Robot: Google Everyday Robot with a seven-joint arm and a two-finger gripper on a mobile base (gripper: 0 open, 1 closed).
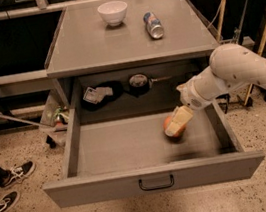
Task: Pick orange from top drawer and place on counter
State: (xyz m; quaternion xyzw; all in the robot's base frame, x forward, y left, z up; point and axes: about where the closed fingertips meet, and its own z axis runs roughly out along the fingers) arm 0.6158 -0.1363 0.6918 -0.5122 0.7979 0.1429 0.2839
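Observation:
The orange (168,123) lies on the floor of the open top drawer (154,173), right of middle. My gripper (178,122), cream-coloured at the end of a white arm that reaches in from the right, is down in the drawer, right over the orange. It covers most of the fruit, so only the left edge and underside show. The counter (97,45) is the grey top above the drawer.
A white bowl (113,12) and a tipped metal can (153,25) rest on the counter's far half. Dark objects (138,82) sit on the shelf behind the drawer. A person's shoes (12,175) are at the left. Poles and cables stand at the right.

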